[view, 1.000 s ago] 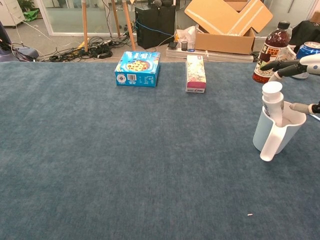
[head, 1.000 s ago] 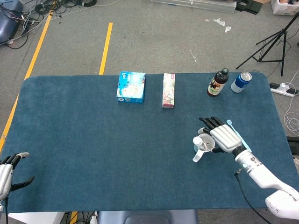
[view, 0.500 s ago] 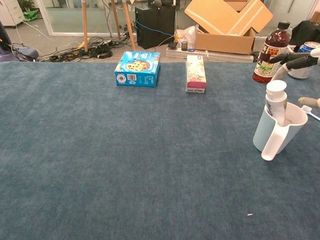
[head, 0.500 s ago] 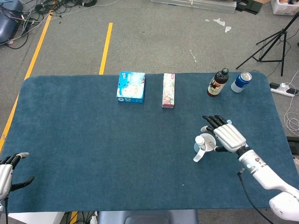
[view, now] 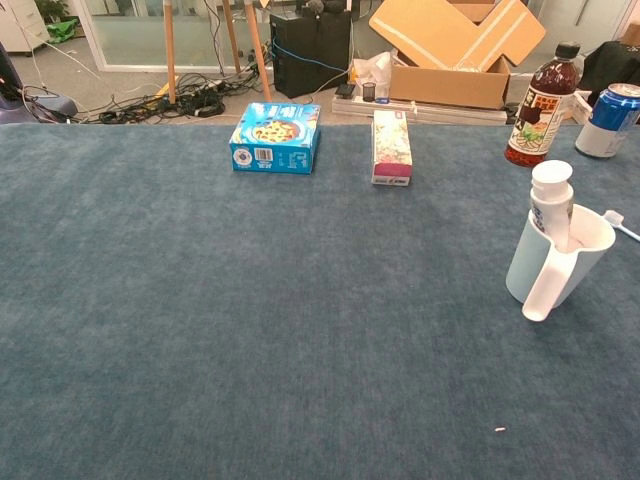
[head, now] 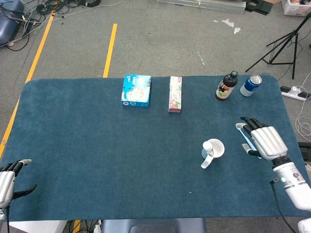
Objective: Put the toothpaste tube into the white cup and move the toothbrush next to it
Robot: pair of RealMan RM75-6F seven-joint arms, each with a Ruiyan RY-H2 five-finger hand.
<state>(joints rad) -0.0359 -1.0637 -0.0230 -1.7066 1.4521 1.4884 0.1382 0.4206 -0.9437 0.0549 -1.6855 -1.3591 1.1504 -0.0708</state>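
Note:
The white cup (head: 216,150) (view: 575,262) stands upright on the blue table, right of centre, with its handle toward the front. Upright inside it is the toothpaste tube (head: 207,145) (view: 551,203), cap up. A light blue toothbrush (head: 244,136) (view: 616,221) lies flat on the cloth to the right of the cup. My right hand (head: 265,140) hovers over the toothbrush with its fingers stretched out, covering only part of it and holding nothing; the chest view does not show this hand. At the front left corner my left hand (head: 8,180) hovers, fingers apart and empty.
Along the far edge stand a blue box (head: 136,90) (view: 276,137), a flowered carton (head: 175,93) (view: 391,146), a dark bottle (head: 226,86) (view: 541,104) and a blue can (head: 251,85) (view: 610,119). The table's right edge (head: 291,121) runs close to my right hand.
My right hand has let go of the cup and moved right, from over the cup to over the toothbrush. The cup and tube stay put. The left hand has not moved.

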